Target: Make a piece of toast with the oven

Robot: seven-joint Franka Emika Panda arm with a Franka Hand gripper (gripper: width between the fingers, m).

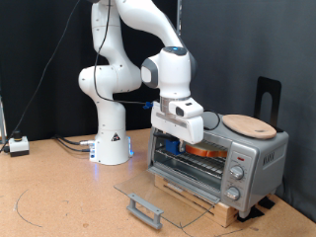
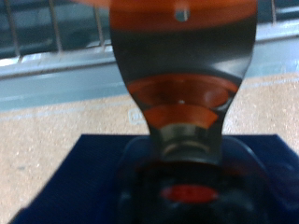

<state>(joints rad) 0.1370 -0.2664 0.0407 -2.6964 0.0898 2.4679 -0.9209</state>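
The silver oven (image 1: pixel 249 163) stands at the exterior view's right with its glass door (image 1: pixel 163 190) dropped flat open. My gripper (image 1: pixel 186 143) reaches into the top of the oven's mouth. The piece of toast (image 1: pixel 204 152) shows as an orange-brown edge right at its tip, above the rack. In the blurred wrist view a shiny metal finger (image 2: pixel 182 56) runs up to the orange toast (image 2: pixel 220 7) and overlaps it, with the gripper (image 2: pixel 182 19) half closed. The oven's wire rack (image 2: pixel 56 37) lies behind.
A round wooden plate (image 1: pixel 249 124) sits on the oven's roof. The oven rests on a wooden slatted base (image 1: pixel 215 204). The door's handle (image 1: pixel 144 208) juts toward the exterior view's bottom. A black stand (image 1: pixel 269 97) rises behind the oven. Cables and a small box (image 1: pixel 18 145) lie at left.
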